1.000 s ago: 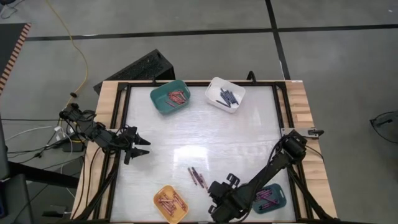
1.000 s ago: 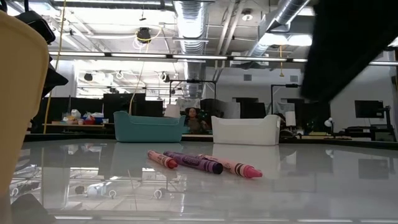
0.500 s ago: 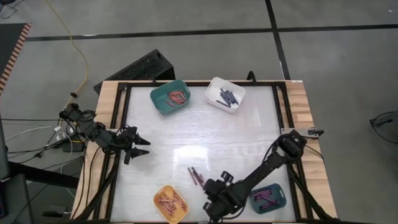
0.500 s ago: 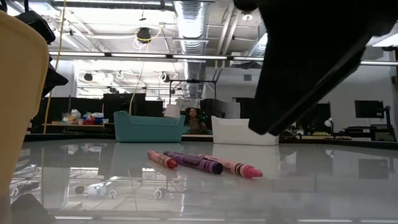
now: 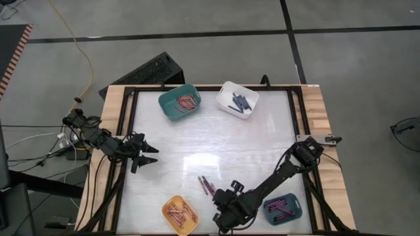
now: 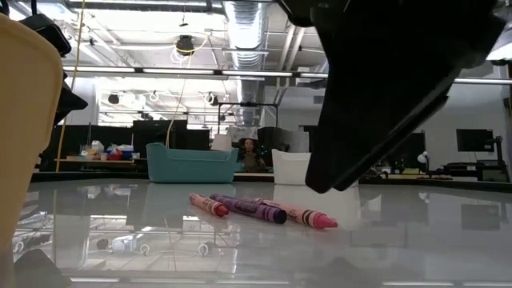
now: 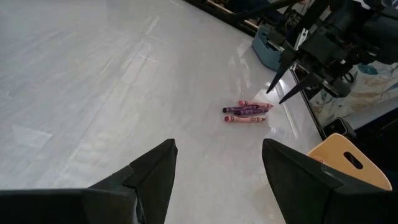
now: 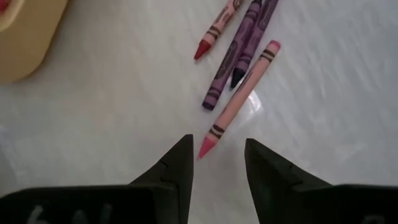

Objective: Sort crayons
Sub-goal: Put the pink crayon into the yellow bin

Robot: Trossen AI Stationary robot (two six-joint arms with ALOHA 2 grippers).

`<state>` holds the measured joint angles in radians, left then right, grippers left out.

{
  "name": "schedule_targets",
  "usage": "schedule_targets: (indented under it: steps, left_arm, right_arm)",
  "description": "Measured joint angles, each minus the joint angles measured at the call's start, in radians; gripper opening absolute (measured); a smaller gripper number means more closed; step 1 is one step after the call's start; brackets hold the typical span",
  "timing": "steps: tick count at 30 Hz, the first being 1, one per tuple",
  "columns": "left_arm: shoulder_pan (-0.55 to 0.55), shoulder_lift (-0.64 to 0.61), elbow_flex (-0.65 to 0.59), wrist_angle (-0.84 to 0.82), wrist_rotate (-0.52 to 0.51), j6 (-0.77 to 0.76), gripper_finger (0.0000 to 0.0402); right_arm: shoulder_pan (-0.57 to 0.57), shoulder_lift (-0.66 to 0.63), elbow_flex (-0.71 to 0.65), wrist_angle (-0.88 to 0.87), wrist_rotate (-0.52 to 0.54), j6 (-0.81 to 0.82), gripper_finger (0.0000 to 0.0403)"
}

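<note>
Right wrist view: right pincer (image 8: 217,163) apart over pink crayon (image 8: 239,99); light, stiff, rolls — pinch mid-barrel.

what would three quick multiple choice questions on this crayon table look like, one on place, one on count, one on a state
1. Where do the loose crayons lie?
A. in the white bin
B. on the bare table between the yellow bin and the right gripper
C. beside the left gripper

2. How many loose crayons lie there?
A. one
B. four
C. nine

3. How is the right gripper?
A. open, holding nothing
B. shut on a crayon
C. out of sight

Answers:
1 B, the high view shows them on the table by the yellow bin.
2 B, the right wrist view shows four.
3 A, its fingers stand apart over the pink crayon.
</note>
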<state>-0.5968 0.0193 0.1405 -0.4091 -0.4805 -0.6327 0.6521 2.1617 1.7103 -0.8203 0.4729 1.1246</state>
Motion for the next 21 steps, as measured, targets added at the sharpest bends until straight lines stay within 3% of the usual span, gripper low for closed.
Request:
schedule_targets:
  steps: [17,21]
  left_arm:
    - [0.000,0.000,0.000,0.000,0.000,0.000,0.0228]
    - [0.000,0.000,0.000,0.000,0.000,0.000,0.0228]
  right_arm:
    - [-0.006,0.003,-0.001,0.014,0.007,-0.020,0.0138]
    - [-0.008,0.003,-0.054,0.103,0.017,-0.027,0.0138]
